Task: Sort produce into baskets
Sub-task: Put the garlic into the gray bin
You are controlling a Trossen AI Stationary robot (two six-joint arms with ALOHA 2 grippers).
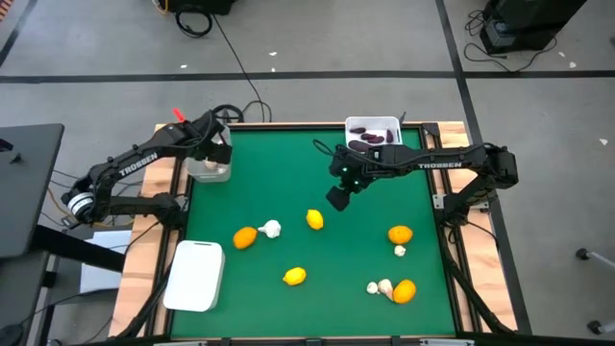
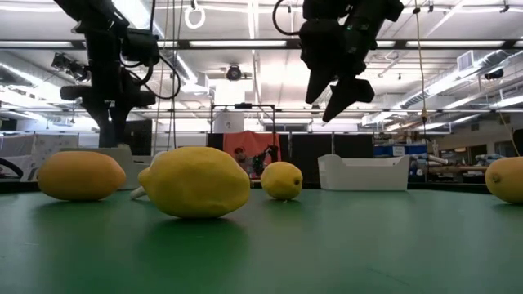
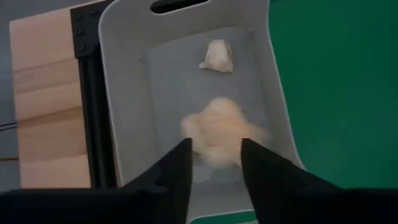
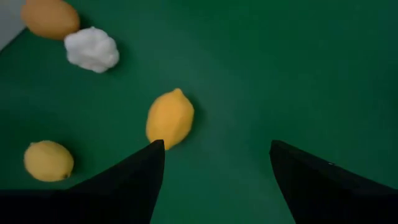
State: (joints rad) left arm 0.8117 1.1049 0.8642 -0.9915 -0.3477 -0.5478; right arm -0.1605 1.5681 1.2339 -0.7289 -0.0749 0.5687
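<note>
My left gripper [image 3: 214, 146] hangs open over the greyish basket [image 1: 209, 169] at the table's far left. A blurred garlic bulb [image 3: 221, 132] shows just beyond its fingertips, inside the basket [image 3: 124, 74], and a second bulb [image 3: 217, 56] lies on the basket's floor. My right gripper [image 1: 338, 197] hovers open above mid-table, with nothing between its fingers [image 4: 214, 146]. A lemon [image 4: 169, 118] lies on the cloth below it. A white basket [image 1: 373, 125] at the far edge holds dark purple eggplants [image 1: 370, 141]. My left gripper points down into the greyish basket with one finger [image 3: 180, 163] on either side of the blurred garlic bulb's near part [image 3: 217, 155]. I cannot tell whether the fingers touch it.
Loose on the green cloth lie oranges [image 1: 245, 236] [image 1: 400, 234] [image 1: 405, 290], lemons [image 1: 314, 219] [image 1: 295, 277] and garlic bulbs [image 1: 272, 229] [image 1: 401, 251] [image 1: 380, 286]. A second white basket [image 1: 195, 276] sits at the near left corner. The low view shows a lemon [image 2: 196, 181] close to the camera.
</note>
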